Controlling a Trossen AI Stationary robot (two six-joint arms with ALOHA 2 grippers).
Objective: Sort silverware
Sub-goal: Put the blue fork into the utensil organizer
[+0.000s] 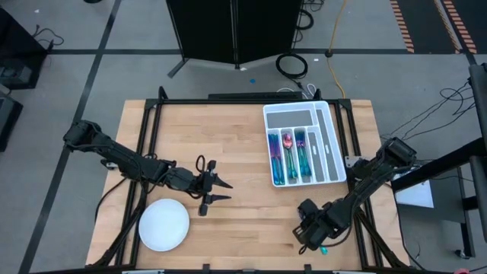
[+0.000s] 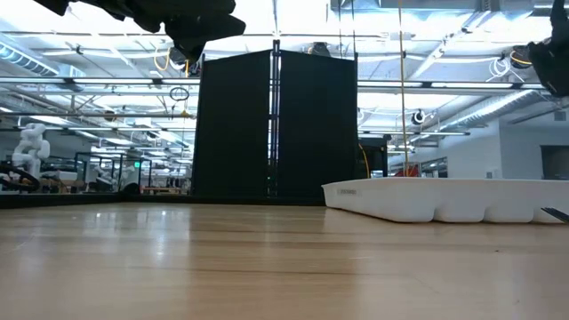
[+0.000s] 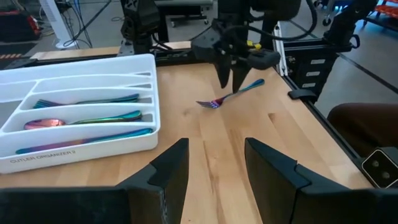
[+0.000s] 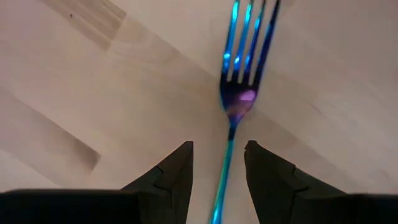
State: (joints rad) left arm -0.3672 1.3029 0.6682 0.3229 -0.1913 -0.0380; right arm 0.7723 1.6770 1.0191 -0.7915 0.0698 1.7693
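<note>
The right hand (image 4: 217,165) is straddling a fork (image 4: 239,93) lying on the bench (image 1: 236,167) — fingers partly open either side of the handle, whether they are gripping it I cannot tell. The left hand (image 1: 215,190) is hovering partly open and empty beside the plate (image 1: 163,224); other silverware (image 1: 293,156) is lying in the tray (image 1: 332,141).

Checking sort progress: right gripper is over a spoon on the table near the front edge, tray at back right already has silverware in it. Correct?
Not quite: it is a fork, not a spoon. The right wrist view shows its tines, with the handle running between the right gripper's open fingers. The rest holds: in the high view the right gripper is near the table's front edge, and the tray at back right already holds silverware.
</note>
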